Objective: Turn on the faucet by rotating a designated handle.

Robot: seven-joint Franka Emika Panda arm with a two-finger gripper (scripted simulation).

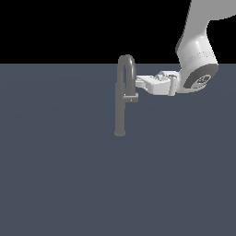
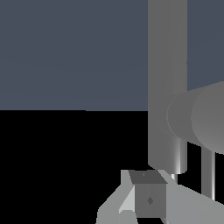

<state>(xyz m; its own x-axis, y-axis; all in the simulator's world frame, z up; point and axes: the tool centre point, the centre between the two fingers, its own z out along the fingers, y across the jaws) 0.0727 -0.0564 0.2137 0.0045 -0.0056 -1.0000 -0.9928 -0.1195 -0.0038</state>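
Observation:
The grey faucet stands upright on the floor, its post topped by a narrow gooseneck spout. The handle, a short stub, juts from the post toward the exterior view's right. My gripper reaches in level from that right side. It looks shut, holds nothing, and its tips are near the spout's down-turned leg just above the handle. The wrist view shows the post close up. The handle appears there as a thick cylinder. The gripper tips lie just short of the post's end.
A flat dark blue-grey floor spreads around the faucet. The white arm comes down from the upper part of the exterior view's right.

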